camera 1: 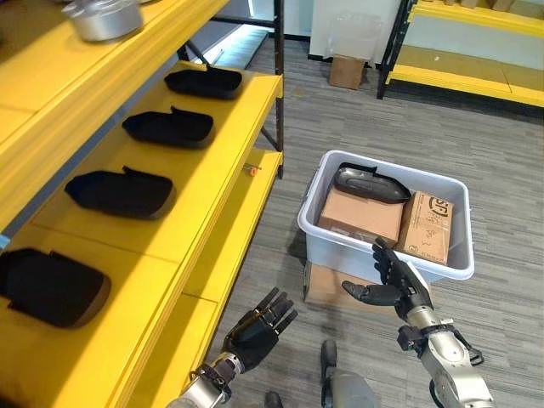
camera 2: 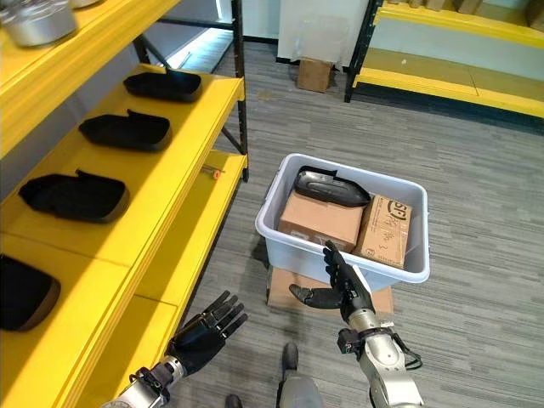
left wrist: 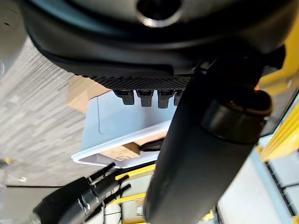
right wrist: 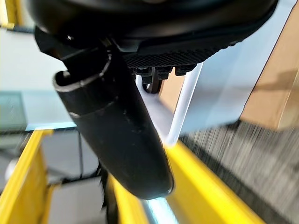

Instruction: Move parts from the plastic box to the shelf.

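A white plastic box (camera 1: 340, 246) stands on a flat carton on the floor. In it lie a dark grey part (camera 1: 370, 183) and two cardboard boxes (camera 1: 361, 215). Several black parts (camera 1: 168, 127) rest in a row on the yellow shelf (camera 1: 212, 161) at my left. My right hand (camera 1: 393, 280) hovers open just in front of the box's near wall, fingers straight, holding nothing. My left hand (camera 1: 259, 327) is open and empty, low between the shelf and the box. The box's white rim (left wrist: 117, 144) also shows past the left hand's fingers.
A metal pot (camera 1: 102, 17) sits on the upper shelf level. A small cardboard box (camera 1: 346, 70) stands on the floor far back. Another yellow rack (camera 1: 476, 59) lines the far right. Grey carpeted floor (camera 1: 476, 144) lies open around the box.
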{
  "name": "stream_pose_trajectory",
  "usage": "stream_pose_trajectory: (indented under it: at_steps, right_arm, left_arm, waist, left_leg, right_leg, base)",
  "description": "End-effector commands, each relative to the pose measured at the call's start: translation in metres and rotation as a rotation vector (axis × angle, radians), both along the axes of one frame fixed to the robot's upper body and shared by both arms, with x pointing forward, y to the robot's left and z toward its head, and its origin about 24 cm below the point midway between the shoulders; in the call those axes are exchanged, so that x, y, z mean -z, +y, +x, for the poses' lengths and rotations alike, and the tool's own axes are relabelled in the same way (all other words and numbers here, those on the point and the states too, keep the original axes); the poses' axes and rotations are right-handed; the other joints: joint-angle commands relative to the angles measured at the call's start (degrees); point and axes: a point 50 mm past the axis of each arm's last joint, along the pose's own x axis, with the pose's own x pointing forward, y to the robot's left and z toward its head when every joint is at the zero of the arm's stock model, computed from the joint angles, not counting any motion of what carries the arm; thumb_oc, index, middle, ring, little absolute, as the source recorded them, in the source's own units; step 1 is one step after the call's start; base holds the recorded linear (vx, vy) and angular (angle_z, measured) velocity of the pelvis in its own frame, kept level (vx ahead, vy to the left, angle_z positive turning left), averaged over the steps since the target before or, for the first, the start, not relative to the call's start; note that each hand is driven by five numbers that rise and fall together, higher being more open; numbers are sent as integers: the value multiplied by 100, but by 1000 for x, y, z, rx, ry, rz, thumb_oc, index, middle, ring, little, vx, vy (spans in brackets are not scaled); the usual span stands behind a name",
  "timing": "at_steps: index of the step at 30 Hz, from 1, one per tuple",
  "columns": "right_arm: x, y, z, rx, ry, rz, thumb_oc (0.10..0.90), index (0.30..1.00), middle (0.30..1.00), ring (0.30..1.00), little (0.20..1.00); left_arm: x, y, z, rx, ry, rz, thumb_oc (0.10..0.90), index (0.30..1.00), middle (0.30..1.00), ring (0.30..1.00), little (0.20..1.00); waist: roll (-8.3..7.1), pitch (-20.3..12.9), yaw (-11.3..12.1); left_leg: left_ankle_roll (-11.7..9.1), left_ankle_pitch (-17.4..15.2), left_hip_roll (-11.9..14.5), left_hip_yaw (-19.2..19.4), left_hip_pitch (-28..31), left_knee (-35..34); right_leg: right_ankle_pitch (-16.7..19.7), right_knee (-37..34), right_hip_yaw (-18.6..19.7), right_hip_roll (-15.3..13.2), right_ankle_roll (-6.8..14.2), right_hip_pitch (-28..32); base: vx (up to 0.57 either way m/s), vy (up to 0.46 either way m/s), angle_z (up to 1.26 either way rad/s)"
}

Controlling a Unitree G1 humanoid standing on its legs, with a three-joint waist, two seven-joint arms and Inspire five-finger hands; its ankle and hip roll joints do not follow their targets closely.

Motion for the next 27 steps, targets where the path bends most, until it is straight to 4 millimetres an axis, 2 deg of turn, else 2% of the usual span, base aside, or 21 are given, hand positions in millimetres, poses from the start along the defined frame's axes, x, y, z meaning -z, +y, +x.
stream_pose_trajectory:
  at_steps: [1, 5, 6, 10, 12, 14, 16, 17, 18, 19, 20, 22, 24, 25, 27]
  right_arm:
    - [-46, -25, 14, 163, -207, -98, 900, 1000, 1000, 1000, 1000]
    - [-53, -29, 14, 176, -240, -154, 900, 1000, 1000, 1000, 1000]
    - [-55, -28, 13, 175, -243, -170, 900, 1000, 1000, 1000, 1000]
    - [-63, -29, 15, 177, -273, -240, 900, 1000, 1000, 1000, 1000]
    - [-73, -28, 20, 142, -317, -306, 900, 1000, 1000, 1000, 1000]
    - [-72, -26, 21, 115, -306, -308, 900, 1000, 1000, 1000, 1000]
    - [-67, -23, 19, 94, -288, -292, 900, 1000, 1000, 1000, 1000]
    - [-64, -23, 17, 87, -281, -292, 900, 1000, 1000, 1000, 1000]
    - [-59, -22, 14, 81, -271, -287, 900, 1000, 1000, 1000, 1000]
    - [-58, -22, 13, 78, -268, -284, 900, 1000, 1000, 1000, 1000]
    - [-56, -21, 12, 66, -262, -281, 900, 1000, 1000, 1000, 1000]
    - [-58, -18, 12, 52, -263, -290, 900, 1000, 1000, 1000, 1000]
    - [-60, -16, 11, 44, -262, -307, 900, 1000, 1000, 1000, 1000]
    - [-60, -15, 12, 44, -260, -309, 900, 1000, 1000, 1000, 1000]
    - [-59, -15, 13, 46, -253, -306, 900, 1000, 1000, 1000, 1000]
  left_arm:
    - [-43, -15, 23, -24, -206, -122, 900, 1000, 1000, 1000, 1000]
    - [-50, -14, 27, -50, -224, -105, 900, 1000, 1000, 1000, 1000]
    - [-52, -15, 28, -47, -235, -106, 900, 1000, 1000, 1000, 1000]
    - [-65, -17, 34, -32, -301, -108, 900, 1000, 1000, 1000, 1000]
    - [-83, -23, 44, -6, -365, -118, 900, 1000, 1000, 1000, 1000]
    - [-84, -22, 47, -33, -349, -122, 900, 1000, 1000, 1000, 1000]
    - [-82, -21, 50, -53, -337, -132, 900, 1000, 1000, 1000, 1000]
    - [-81, -21, 50, -59, -330, -133, 900, 1000, 1000, 1000, 1000]
    - [-79, -21, 49, -72, -308, -140, 900, 1000, 1000, 1000, 1000]
    - [-79, -20, 49, -74, -304, -141, 900, 1000, 1000, 1000, 1000]
    - [-77, -20, 48, -86, -297, -144, 900, 1000, 1000, 1000, 1000]
    - [-77, -18, 46, -98, -294, -153, 900, 1000, 1000, 1000, 1000]
    - [-76, -16, 43, -103, -293, -167, 900, 1000, 1000, 1000, 1000]
    - [-74, -15, 42, -106, -285, -173, 900, 1000, 1000, 1000, 1000]
    - [-68, -13, 37, -100, -269, -170, 900, 1000, 1000, 1000, 1000]
  waist:
    - [-19, -248, -282]
    - [98, -255, -418]
    - [169, -254, -437]
    - [285, -254, -511]
    - [434, -216, -621]
    - [479, -266, -663]
    - [451, -345, -654]
    - [441, -352, -641]
    - [389, -311, -566]
    - [381, -298, -550]
    - [345, -253, -510]
    - [300, -187, -495]
    - [282, -163, -508]
    - [274, -152, -456]
    - [233, -151, -308]
  left_leg:
    - [-418, 444, 1005, 543, 868, -631]
    - [-516, 579, 1102, 844, 882, -603]
    - [-548, 522, 1126, 862, 940, -593]
    - [-606, 636, 1235, 1072, 941, -351]
    - [-685, 753, 1373, 1123, 917, 447]
    - [-800, 975, 1436, 1195, 952, 1056]
    - [-1048, 1497, 1616, 1083, 752, 2112]
    - [-1034, 1498, 1558, 1035, 647, 2244]
    - [-998, 1521, 1438, 848, 123, 2726]
    - [-977, 1493, 1422, 797, -26, 2821]
    - [-829, 1285, 1317, 713, -302, 2745]
    - [-654, 1155, 1333, 772, -547, 2115]
    - [-665, 1423, 1386, 830, -638, 1164]
    - [-643, 1759, 1404, 827, -760, 650]
    - [-780, 2144, 1531, 524, -948, 51]
  right_leg:
    - [-228, 56, 97, -28, 546, 40]
    - [-224, 38, 27, -65, 517, -35]
    - [-315, 66, 5, -64, 573, -2]
    - [-534, 459, -175, -53, 465, -180]
    - [-966, 1094, -261, 37, 206, -459]
    - [-1145, 1115, -361, 140, 12, -420]
    - [-1222, 818, -470, 332, -250, -147]
    - [-1218, 729, -447, 366, -275, -52]
    - [-1145, 409, -268, 424, -312, 225]
    - [-1113, 331, -228, 437, -312, 284]
    - [-1016, 188, -54, 427, -254, 389]
    - [-922, 87, 165, 367, -141, 503]
    - [-853, -157, 273, 287, -21, 749]
    - [-757, -232, 279, 273, -10, 813]
    - [-754, -388, 351, 234, 82, 1052]
  base:
    - [41, -15, -9]
    - [76, -19, -18]
    - [125, -17, -23]
    - [169, -175, -32]
    - [265, -451, -87]
    - [194, -343, -44]
    - [199, -378, -43]
    - [265, -371, -14]
    - [200, -215, -11]
    - [217, -184, -10]
    - [127, -16, -29]
    - [123, 93, -41]
    - [107, 180, -1]
    - [95, 164, 36]
    - [125, 98, 7]
